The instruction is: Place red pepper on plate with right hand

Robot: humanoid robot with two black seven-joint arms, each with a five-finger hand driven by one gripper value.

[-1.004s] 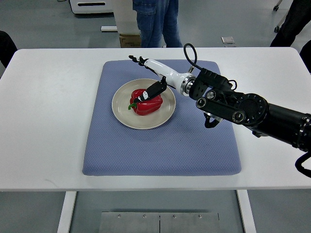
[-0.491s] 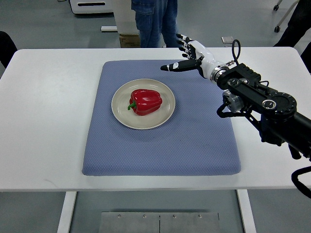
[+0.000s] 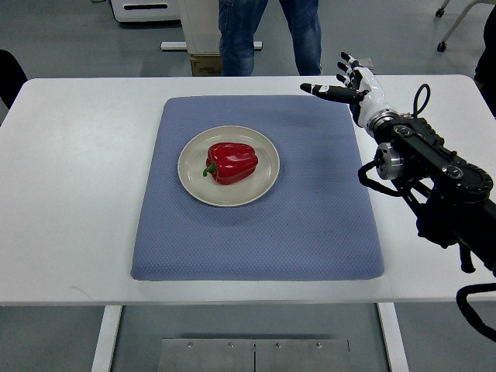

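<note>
Here the red pepper (image 3: 231, 162) lies on its side in the middle of the cream plate (image 3: 263, 183), green stem pointing left; nothing else is in the plate. The plate sits on a blue-grey mat (image 3: 310, 225) spread over the white table (image 3: 70, 201). The right hand (image 3: 353, 84) hovers over the mat's far right corner, well apart from the plate, fingers spread and empty. No writing can be read anywhere. A person's jeans-clad legs (image 3: 267, 31) stand beyond the table.

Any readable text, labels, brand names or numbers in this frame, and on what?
None can be read. The red pepper, plate, blue mat, white table and right hand show no print. The cardboard box behind the table shows nothing legible.
</note>
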